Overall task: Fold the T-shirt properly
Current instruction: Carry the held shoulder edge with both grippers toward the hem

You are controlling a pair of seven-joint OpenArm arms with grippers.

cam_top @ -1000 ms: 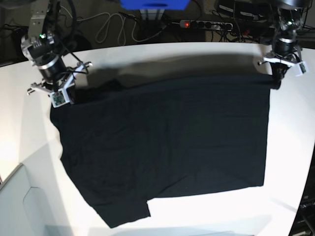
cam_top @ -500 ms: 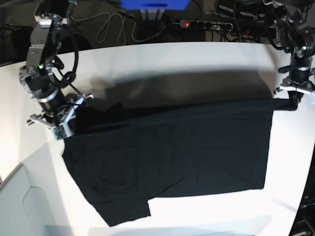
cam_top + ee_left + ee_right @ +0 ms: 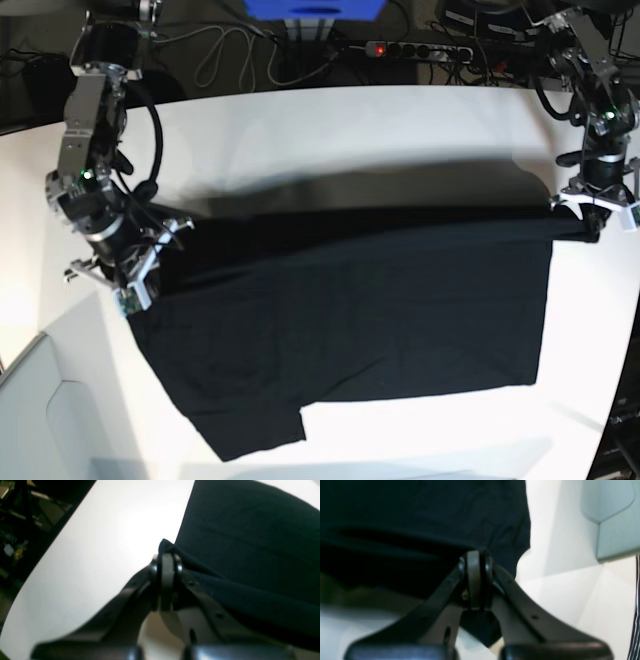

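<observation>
Black cloth, the T-shirt (image 3: 350, 320), lay spread plain side up across the white table (image 3: 330, 120), its far edge lifted off the surface. The left gripper (image 3: 590, 215) was clamped on the far corner at the base view's right. The right gripper (image 3: 135, 290) was clamped on the opposite far corner. A power strip (image 3: 415, 48) lay behind the table.

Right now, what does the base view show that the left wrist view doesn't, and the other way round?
Base only: the whole black T-shirt spread on the white table, the right gripper pinching its far corner, and a power strip behind. Left wrist only: a close look at the left gripper, its fingers shut on a bunched corner. Both: T-shirt, table, left gripper.
</observation>
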